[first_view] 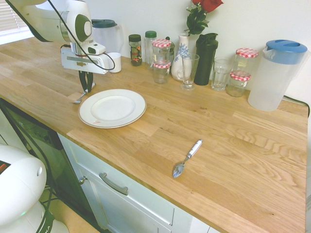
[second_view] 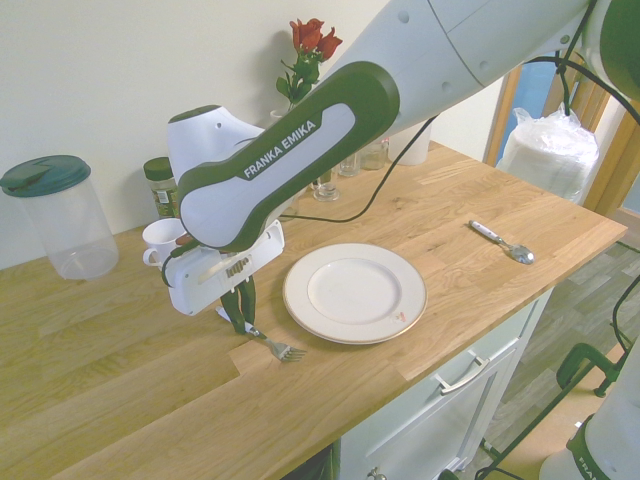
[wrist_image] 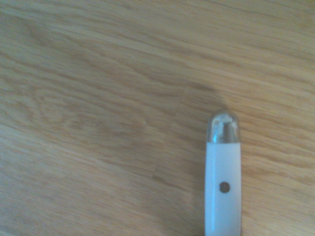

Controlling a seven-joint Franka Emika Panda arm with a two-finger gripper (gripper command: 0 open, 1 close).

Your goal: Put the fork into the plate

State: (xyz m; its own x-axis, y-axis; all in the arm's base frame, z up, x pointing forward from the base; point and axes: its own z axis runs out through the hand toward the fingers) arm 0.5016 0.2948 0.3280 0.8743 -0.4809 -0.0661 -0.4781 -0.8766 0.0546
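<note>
The white plate (first_view: 112, 108) (second_view: 355, 292) lies flat on the wooden counter near its front edge. My gripper (first_view: 86, 89) (second_view: 243, 322) stands just beside the plate's rim, fingers pointing down and closing on the fork's handle. The fork (first_view: 80, 98) (second_view: 280, 347) lies between the fingers, its silver tines low by the wood beside the plate; I cannot tell if they touch it. In the wrist view the fork's pale handle (wrist_image: 223, 187) with a metal end cap shows over bare wood.
A white-handled spoon (first_view: 187, 158) (second_view: 503, 243) lies on the counter past the plate. Jars, glasses, a vase with roses (first_view: 182, 58) and pitchers (first_view: 277, 73) line the back wall. A white cup (second_view: 165, 240) stands behind the gripper.
</note>
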